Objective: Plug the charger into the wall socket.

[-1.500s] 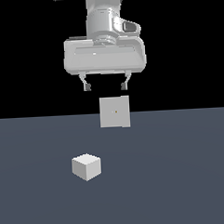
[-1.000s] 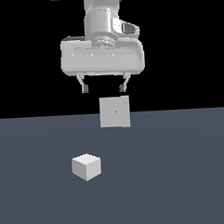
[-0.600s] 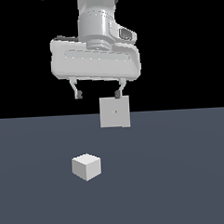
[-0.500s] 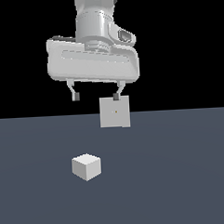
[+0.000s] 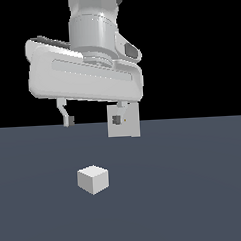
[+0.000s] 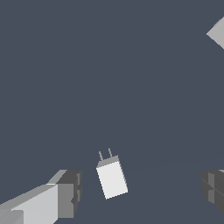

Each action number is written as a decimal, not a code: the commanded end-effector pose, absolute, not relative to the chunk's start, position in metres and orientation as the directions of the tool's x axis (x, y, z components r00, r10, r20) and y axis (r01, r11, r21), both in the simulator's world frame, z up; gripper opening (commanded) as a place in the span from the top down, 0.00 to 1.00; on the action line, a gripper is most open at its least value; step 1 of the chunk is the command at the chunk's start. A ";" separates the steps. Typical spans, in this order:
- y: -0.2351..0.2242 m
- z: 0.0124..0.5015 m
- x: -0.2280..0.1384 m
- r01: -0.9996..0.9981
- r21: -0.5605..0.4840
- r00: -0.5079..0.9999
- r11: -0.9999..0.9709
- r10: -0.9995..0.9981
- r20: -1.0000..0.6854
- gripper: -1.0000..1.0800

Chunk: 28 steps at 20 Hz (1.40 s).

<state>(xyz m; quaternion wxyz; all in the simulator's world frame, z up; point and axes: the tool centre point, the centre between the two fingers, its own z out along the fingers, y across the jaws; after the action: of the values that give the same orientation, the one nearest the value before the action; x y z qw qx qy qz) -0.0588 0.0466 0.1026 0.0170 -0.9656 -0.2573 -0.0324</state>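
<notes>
The charger (image 5: 93, 179) is a small off-white cube lying on the dark floor. In the wrist view the charger (image 6: 112, 177) shows two thin prongs at one end. The wall socket (image 5: 127, 123) is a light-grey upright plate behind it, partly covered by one finger; in the wrist view only a corner of the socket (image 6: 217, 33) shows. My gripper (image 5: 92, 119) is open and empty, hanging above the charger with clear space between. In the wrist view the charger lies between my two fingertips (image 6: 70, 192).
A flat dark grey floor (image 5: 196, 198) lies under everything, with a black background above it. No other objects show.
My gripper has moved toward the exterior view's left and toward the camera, looming larger and now over the charger. The charger and socket have not moved.
</notes>
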 end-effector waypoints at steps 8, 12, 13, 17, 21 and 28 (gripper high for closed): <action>0.050 0.075 -0.088 0.678 -0.006 0.732 -0.735 0.675 0.090 0.04; 0.049 0.067 -0.095 0.719 -0.002 0.692 -0.695 0.715 0.094 0.04; 0.049 0.066 -0.097 0.726 -0.002 0.685 -0.687 0.723 0.095 0.04; 0.048 0.062 -0.100 0.746 0.000 0.663 -0.666 0.743 0.097 0.04; 0.048 0.061 -0.101 0.751 0.001 0.657 -0.660 0.748 0.097 0.04; 0.047 0.061 -0.100 0.745 0.000 0.663 -0.667 0.742 0.096 0.04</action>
<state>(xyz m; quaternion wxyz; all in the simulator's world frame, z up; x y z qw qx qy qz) -0.1000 0.0474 0.0617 0.0196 -0.9117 -0.4079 -0.0441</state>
